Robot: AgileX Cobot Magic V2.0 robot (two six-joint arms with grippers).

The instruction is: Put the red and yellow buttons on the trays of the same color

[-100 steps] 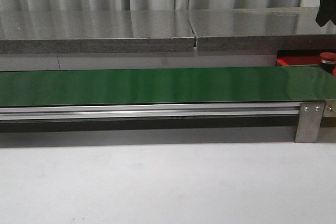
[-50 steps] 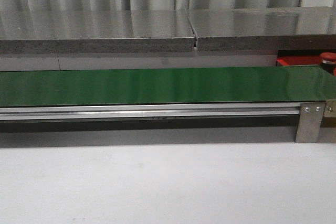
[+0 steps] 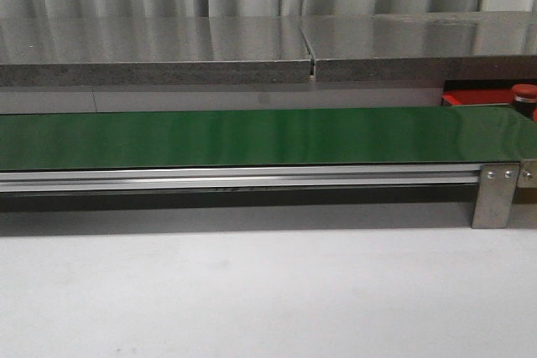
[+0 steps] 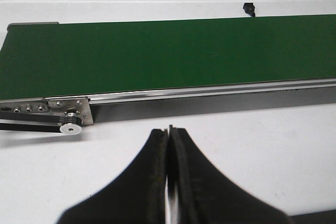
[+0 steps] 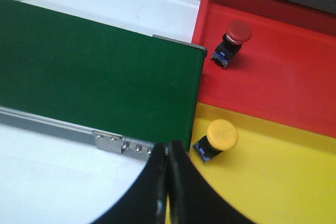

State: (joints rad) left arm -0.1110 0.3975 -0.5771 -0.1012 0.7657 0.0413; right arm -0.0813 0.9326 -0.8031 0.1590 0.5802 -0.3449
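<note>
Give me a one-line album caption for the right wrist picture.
Closed right gripper above the green belt's end; red button on red tray, yellow button on yellow tray.

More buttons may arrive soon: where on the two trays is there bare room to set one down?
The red tray is bare beside the red button. The yellow tray is bare beyond the yellow button. Both buttons crowd the tray edges nearest the green belt.
</note>
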